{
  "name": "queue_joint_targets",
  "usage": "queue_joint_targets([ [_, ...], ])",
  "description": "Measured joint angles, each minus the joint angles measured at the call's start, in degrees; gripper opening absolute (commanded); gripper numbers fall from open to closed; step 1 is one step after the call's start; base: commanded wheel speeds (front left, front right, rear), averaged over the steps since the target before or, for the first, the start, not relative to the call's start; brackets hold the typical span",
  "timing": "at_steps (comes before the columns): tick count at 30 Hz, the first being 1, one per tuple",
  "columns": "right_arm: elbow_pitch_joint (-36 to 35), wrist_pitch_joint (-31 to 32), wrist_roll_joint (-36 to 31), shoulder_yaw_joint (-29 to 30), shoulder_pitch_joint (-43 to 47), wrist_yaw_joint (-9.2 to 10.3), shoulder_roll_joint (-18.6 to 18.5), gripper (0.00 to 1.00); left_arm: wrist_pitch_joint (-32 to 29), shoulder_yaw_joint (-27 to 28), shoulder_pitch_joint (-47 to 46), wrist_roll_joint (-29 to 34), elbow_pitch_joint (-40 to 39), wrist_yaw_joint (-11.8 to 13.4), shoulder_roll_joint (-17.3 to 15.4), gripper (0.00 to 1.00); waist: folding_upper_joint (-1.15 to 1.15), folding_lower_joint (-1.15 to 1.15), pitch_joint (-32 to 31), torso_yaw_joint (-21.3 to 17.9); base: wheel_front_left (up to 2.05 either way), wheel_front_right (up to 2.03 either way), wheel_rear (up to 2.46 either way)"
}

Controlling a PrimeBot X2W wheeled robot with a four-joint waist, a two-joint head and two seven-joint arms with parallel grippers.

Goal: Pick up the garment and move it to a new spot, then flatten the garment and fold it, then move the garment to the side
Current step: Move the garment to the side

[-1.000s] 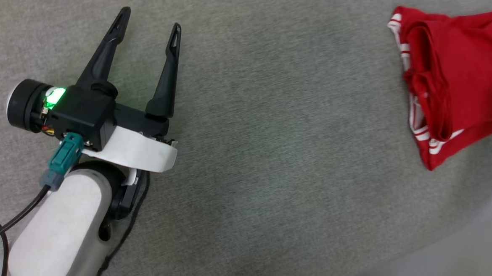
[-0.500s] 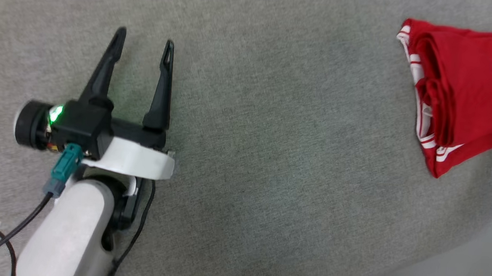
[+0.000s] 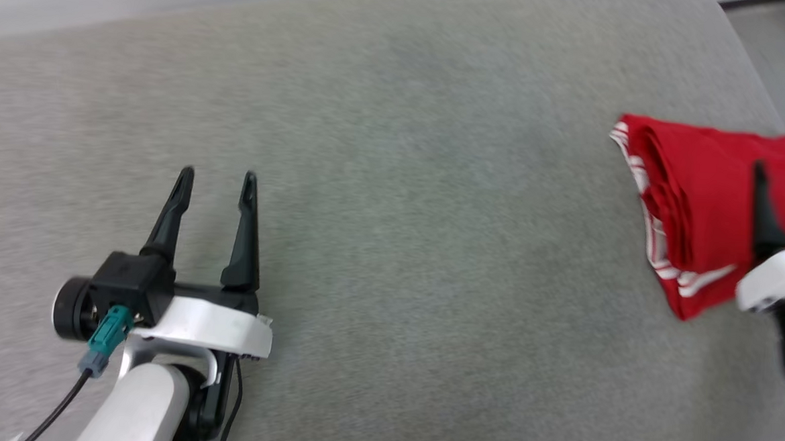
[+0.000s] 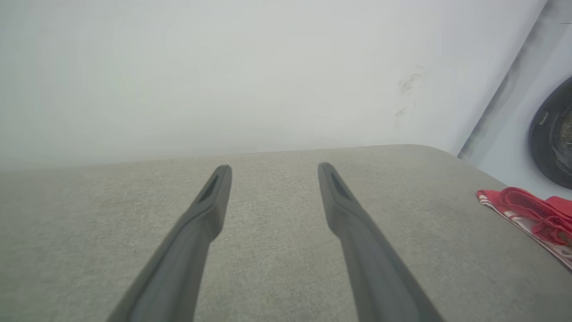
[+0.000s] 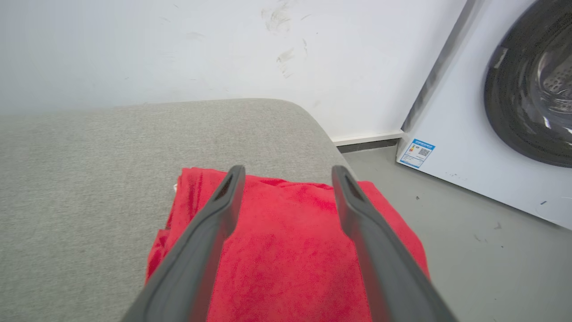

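right gripper (image 5: 287, 174) stands with its two dark fingers spread wide and nothing pinched between them. it hangs over the garment (image 5: 290, 259), fingers pointing across the red cloth toward the pale wall (image 5: 178, 44); whether the tips touch the fabric cannot be told. the garment lies folded into a compact red bundle at the right end of the grey cushioned surface (image 3: 433, 216), close to its rounded edge, with white stripe-edged trim showing along the bundle's left side in the head view. just past that end are a grey floor (image 5: 447, 223) and a white washing machine (image 5: 514, 112) with a dark round door. well apart to the left, the left gripper (image 3: 219, 175) is also spread wide and empty, above bare grey surface, with its fingers aimed at the wall too.
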State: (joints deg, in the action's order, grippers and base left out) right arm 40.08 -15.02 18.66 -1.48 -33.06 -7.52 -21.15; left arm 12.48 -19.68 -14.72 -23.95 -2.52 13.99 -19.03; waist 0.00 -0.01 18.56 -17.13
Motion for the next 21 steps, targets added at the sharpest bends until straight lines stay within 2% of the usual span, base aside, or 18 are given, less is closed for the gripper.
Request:
queue_joint_targets([
  [12,-19.45,4.31,-0.22,-1.74,12.66,0.0,7.93,1.0,1.85,2.47,4.83,-2.02,3.72,0.27,0.85,1.0,0.0,0.0,-6.31,8.14,0.0,0.0,0.0],
  [21,-32.44,9.69,-3.11,-0.42,22.23,0.01,11.39,1.0,2.34,4.14,9.01,-2.12,5.44,0.13,0.12,1.0,0.0,0.0,-11.25,10.93,0.0,0.0,0.0],
])
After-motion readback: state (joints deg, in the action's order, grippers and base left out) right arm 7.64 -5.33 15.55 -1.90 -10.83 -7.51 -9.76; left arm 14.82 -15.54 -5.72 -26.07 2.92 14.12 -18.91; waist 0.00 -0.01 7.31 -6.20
